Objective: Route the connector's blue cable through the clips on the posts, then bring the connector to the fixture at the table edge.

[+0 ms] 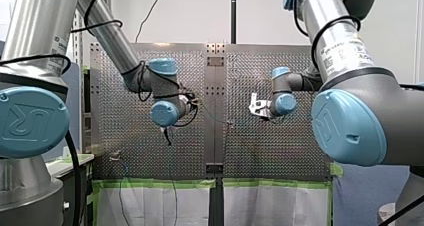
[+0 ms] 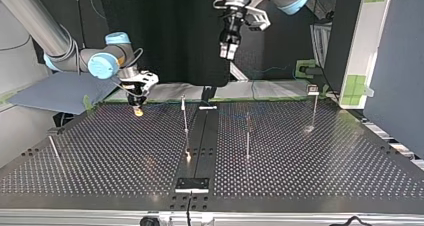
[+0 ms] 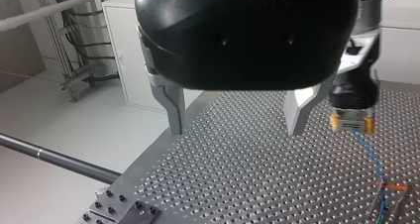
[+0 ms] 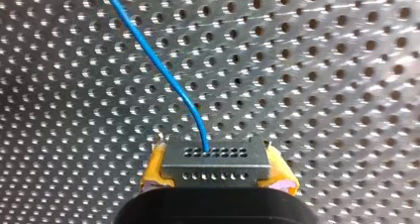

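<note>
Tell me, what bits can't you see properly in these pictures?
- Right wrist view: the thin blue cable runs off the picture's edge; its far end is unseen.
- Right wrist view: the black body of my right claw hides the lower part of the dark grey holed connector block.
- Top view: the clips on the thin metal posts are too small to read.

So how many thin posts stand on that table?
4 in the top view: one post left of centre, one right of it, one far right, one far left, leaning. Others may hide.
</note>
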